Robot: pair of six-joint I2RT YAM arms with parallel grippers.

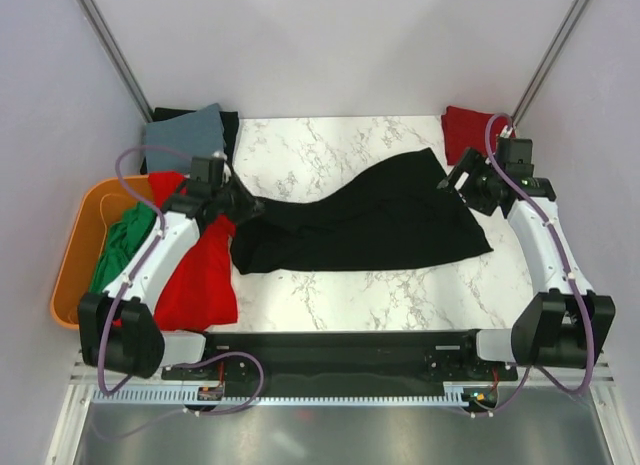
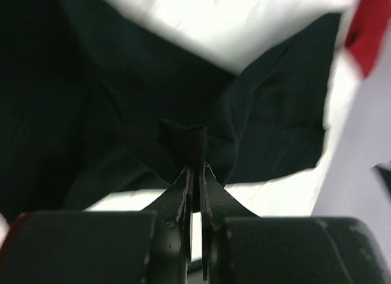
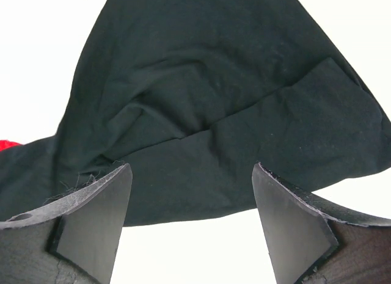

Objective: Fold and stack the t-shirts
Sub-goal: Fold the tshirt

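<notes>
Marble desk (image 1: 330, 145). Black t-shirt (image 1: 370, 225) spread loose and rumpled across the centre, reaching from the left side toward the right edge. Red t-shirt (image 1: 200, 275) crumpled near the near-left corner, partly under the left arm. Orange tub (image 1: 75, 255) off the left edge, green t-shirt (image 1: 125, 240) draped over its rim. Grey-blue t-shirt (image 1: 185, 135) folded at the far-left corner. Folded red t-shirt (image 1: 468, 130) at the far-right corner. Left gripper (image 2: 197, 171) pinched tight on a fold at the black t-shirt's left end. Right gripper (image 3: 192, 174) spread wide above the shirt's right end, holding nothing.
</notes>
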